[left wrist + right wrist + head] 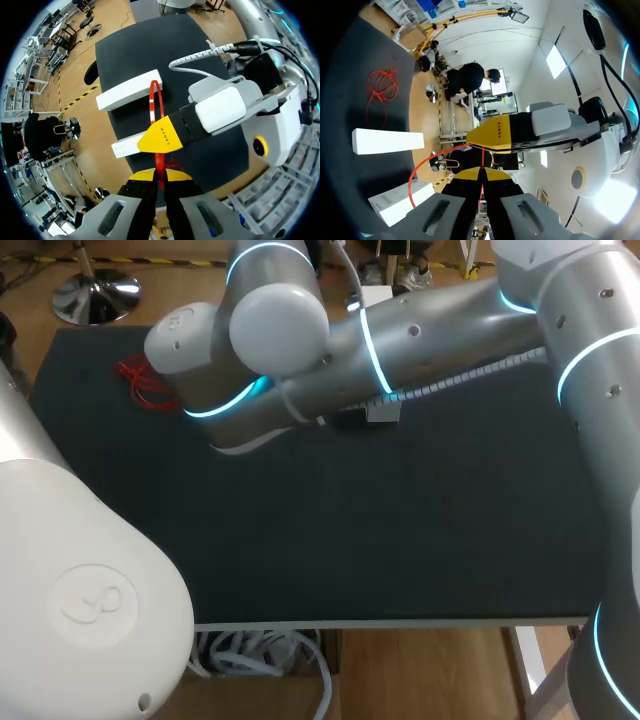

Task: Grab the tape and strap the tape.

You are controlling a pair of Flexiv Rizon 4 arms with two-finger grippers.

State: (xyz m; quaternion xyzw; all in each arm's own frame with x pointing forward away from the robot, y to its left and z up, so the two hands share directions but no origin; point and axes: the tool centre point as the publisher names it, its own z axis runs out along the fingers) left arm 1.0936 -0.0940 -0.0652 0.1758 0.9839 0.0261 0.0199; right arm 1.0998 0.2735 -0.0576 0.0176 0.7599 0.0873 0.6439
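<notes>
The left gripper (160,176) is clenched on the tape (158,161): both yellow tips press against the thin red band from opposite sides. Just ahead of these tips, the right gripper (481,174) is likewise clamped on the same band, with its fingertips brought together around it. The two grippers stand close to each other, above the dark table (400,540).

In the left wrist view, the tape rises from the left gripper, passes the right gripper's yellow tip and forms a narrow upright loop beyond it. In the right wrist view, the tape leaves the grip point and curves away in a long arc beside the gripper.

Two white boxes lie on the table below the grippers: the longer box (129,93) and the nearer box (126,145), side by side and apart.

A red tangle (140,380) rests on the table near its far left corner. Whether it joins the held tape cannot be determined.

In the head view, the right arm (420,340) crosses the table toward the left side, and neither gripper is visible there.
</notes>
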